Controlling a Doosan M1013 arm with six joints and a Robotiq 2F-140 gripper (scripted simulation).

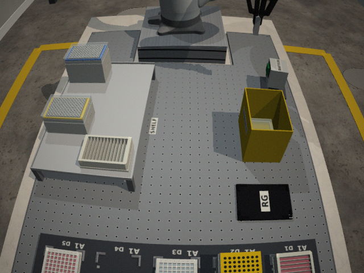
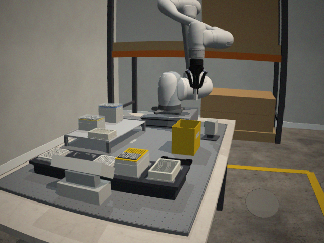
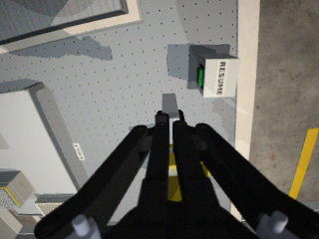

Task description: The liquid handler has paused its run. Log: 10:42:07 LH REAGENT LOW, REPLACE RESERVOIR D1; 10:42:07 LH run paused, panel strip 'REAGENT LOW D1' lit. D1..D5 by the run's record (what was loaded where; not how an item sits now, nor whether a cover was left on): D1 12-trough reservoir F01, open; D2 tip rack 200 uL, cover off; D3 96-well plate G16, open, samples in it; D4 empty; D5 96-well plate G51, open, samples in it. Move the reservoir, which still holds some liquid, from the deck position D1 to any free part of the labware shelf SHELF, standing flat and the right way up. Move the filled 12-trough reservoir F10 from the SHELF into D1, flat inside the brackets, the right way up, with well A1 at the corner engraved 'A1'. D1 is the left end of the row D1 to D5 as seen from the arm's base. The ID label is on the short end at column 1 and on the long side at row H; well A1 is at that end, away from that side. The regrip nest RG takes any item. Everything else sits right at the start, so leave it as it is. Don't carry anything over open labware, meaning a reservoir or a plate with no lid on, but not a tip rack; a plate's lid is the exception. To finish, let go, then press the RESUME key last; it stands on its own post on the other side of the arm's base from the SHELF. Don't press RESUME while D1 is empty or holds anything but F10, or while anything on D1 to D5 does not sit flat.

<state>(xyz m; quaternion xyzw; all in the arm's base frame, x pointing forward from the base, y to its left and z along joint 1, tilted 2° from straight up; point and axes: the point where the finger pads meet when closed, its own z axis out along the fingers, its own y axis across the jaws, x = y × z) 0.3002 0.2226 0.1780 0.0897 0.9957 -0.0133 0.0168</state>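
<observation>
A 12-trough reservoir [image 1: 294,261] with pink liquid sits flat inside the brackets of D1; it also shows in the exterior view [image 2: 164,168]. A second, pale reservoir [image 1: 106,152] stands flat at the front of the SHELF [image 1: 117,117]; it also shows in the exterior view [image 2: 102,133]. I cannot read either ID label. My gripper [image 2: 195,88] is shut and empty, high above the table beside the arm's base. In the wrist view its fingertips [image 3: 169,117] point down at bare table, left of the RESUME key [image 3: 219,78] on its post [image 1: 277,71].
Two tip racks [image 1: 86,61] [image 1: 67,112] stand on the SHELF. A yellow bin [image 1: 265,126] stands in front of the RESUME post, with the black RG nest [image 1: 263,201] nearer the deck. D2 holds a yellow tip rack [image 1: 240,261], D3 [image 1: 176,265] and D5 [image 1: 62,260] hold open plates.
</observation>
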